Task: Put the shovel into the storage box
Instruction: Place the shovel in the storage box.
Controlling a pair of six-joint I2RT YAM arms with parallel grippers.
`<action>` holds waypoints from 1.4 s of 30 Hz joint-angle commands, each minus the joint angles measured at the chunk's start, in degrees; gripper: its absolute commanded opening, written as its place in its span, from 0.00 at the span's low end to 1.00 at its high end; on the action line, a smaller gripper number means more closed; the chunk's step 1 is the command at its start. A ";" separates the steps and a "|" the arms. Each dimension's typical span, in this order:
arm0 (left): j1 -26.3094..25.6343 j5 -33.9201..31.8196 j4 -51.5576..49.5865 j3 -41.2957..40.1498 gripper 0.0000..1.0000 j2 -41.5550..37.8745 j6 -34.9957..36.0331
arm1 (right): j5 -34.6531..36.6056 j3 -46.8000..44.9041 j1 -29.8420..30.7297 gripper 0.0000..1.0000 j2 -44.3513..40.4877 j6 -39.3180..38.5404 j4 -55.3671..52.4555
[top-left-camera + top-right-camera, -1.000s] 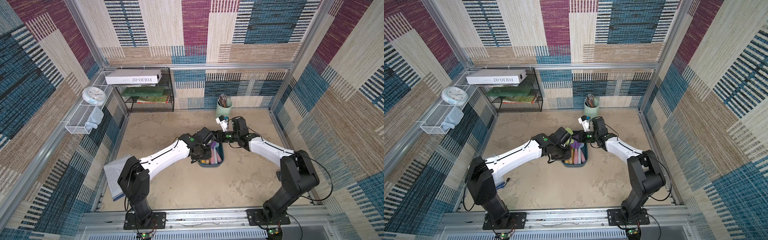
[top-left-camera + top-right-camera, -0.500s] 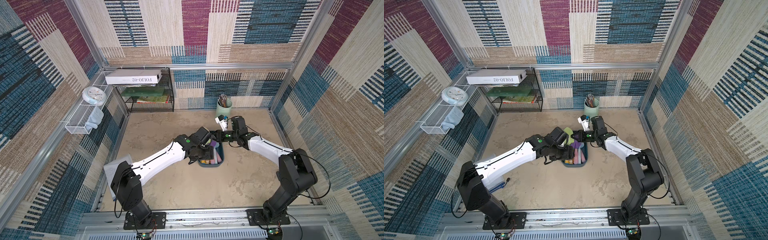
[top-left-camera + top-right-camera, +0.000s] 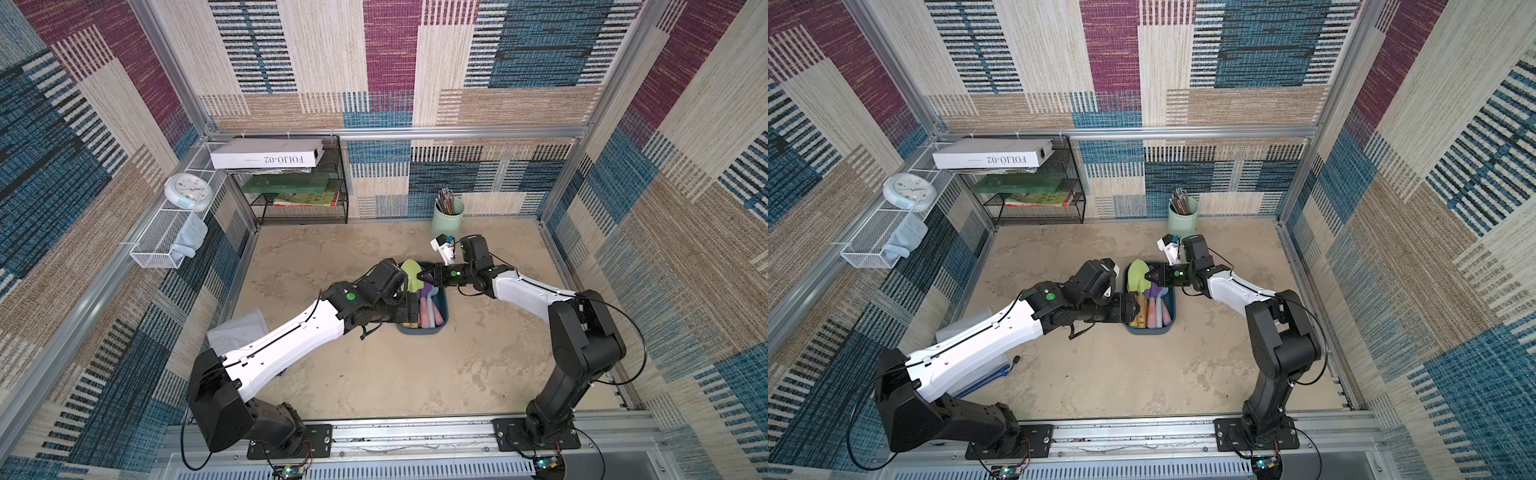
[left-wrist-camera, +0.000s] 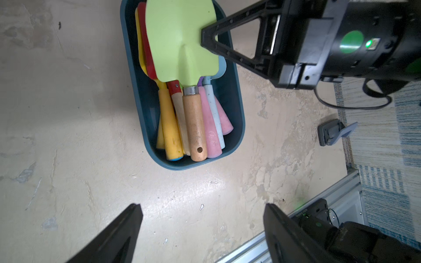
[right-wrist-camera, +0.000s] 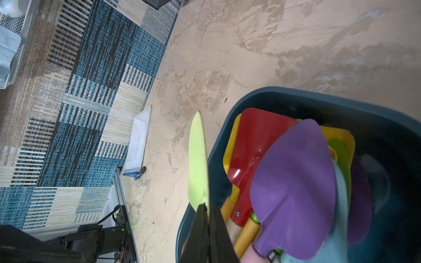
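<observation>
The lime-green metal shovel with the wooden handle lies on top of a pile of other toy shovels inside the dark teal-blue plastic storage box. This box is a shallow rectangular tub with rounded corners, placed on the beige, stone-like surface. The long axis of the shovel is laid along the long axis of the box. The handle end is turned toward the robot's own side and stops just short of the near wall. The blade is turned toward the back wall and reaches about to the far rim.

The right gripper is clamped on the side edge of the green blade. In the right wrist view the blade is seen edge-on between the closed fingers. The shovel is thus held across its axis, at the blade end, from the robot's right side.

The left gripper is spread wide and nothing is held in it. It is placed just beside the left wall of the box, near the handle end, and only bare surface is seen between its fingers.

The handle seems to be carried by the pile already. Whether the blade rests on the pile or is carried by the gripper cannot be told.

The coming move is judged to belong to the right arm — the blade is to be let go and the gripper drawn away sideways, across the axis. A pull along the axis could ride the blade tip up onto the far rim.
</observation>
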 commanded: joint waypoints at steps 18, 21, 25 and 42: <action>0.02 0.30 3.52 -2.20 0.88 -1.64 1.78 | -0.80 -2.49 -1.35 0.01 2.96 -0.60 2.41; 0.04 0.46 3.44 -2.10 0.88 -1.46 1.88 | -0.10 -2.05 -1.42 0.13 2.87 -1.08 1.42; 0.01 0.63 3.28 -1.81 0.88 -1.38 2.03 | 0.52 -1.62 -1.43 0.24 2.98 -1.37 0.69; 2.92 -3.99 1.53 -4.08 0.88 -3.57 5.49 | 5.55 -0.10 -1.78 0.28 -2.54 -4.53 -6.18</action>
